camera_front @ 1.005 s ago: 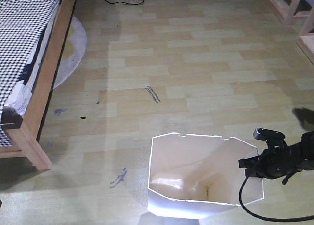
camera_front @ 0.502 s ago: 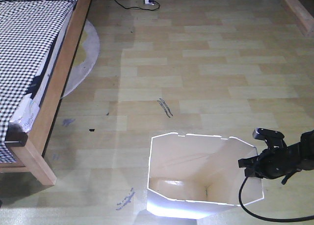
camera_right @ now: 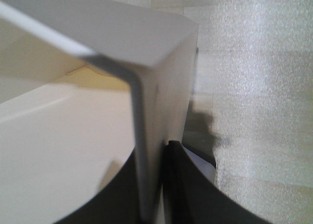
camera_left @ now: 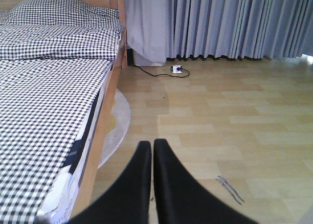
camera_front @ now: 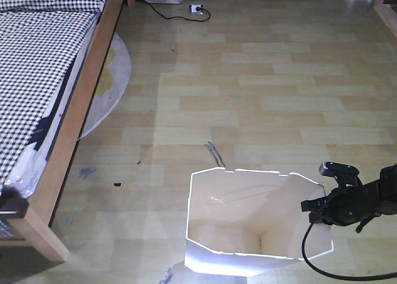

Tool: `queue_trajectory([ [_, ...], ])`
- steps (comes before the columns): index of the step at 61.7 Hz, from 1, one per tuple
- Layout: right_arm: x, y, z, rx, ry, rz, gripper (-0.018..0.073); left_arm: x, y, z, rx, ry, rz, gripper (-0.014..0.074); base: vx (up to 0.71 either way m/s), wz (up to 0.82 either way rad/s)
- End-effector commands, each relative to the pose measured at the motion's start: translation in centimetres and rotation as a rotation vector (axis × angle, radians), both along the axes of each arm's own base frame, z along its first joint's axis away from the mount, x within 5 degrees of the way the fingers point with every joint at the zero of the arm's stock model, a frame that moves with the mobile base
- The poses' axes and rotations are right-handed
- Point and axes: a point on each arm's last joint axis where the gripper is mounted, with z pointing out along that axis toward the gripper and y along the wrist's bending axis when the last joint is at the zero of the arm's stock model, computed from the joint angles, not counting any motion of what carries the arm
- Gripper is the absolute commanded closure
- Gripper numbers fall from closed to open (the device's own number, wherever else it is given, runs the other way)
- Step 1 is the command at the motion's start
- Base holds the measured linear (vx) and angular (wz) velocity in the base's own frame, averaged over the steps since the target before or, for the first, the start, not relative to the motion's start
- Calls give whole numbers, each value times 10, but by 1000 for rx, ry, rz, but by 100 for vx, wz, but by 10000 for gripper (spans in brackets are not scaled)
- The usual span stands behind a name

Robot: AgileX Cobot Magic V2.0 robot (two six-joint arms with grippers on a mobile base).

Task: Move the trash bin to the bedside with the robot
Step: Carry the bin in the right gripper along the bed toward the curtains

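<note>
Tall trash bin (camera_front: 236, 209) of smooth white plastic, angular, with cut-corner notched rim, cream inside, tapering downward. Held above glossy plank floor (camera_front: 279, 98), well right of the bed (camera_front: 43, 79) with its light wooden frame and checked bedding. Right gripper (camera_front: 315, 207) clamped over the bin's right wall. Left gripper (camera_left: 152, 145) pressed closed, seemingly on nothing. Since half a second ago: bed's foot post lower-left in the front view, dark scuff (camera_front: 214, 154) nearer the bin's far rim.
</note>
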Motion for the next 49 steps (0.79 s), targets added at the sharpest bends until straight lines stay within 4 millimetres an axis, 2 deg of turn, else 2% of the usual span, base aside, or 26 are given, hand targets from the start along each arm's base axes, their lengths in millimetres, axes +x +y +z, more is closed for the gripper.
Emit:
queue_trajectory([
  [1, 14, 12, 26, 170, -119, 1, 564, 1, 0, 1, -7, -65, 0, 603, 25, -5],
  [49, 14, 12, 26, 170, -119, 1, 564, 1, 0, 1, -7, -65, 0, 603, 25, -8],
])
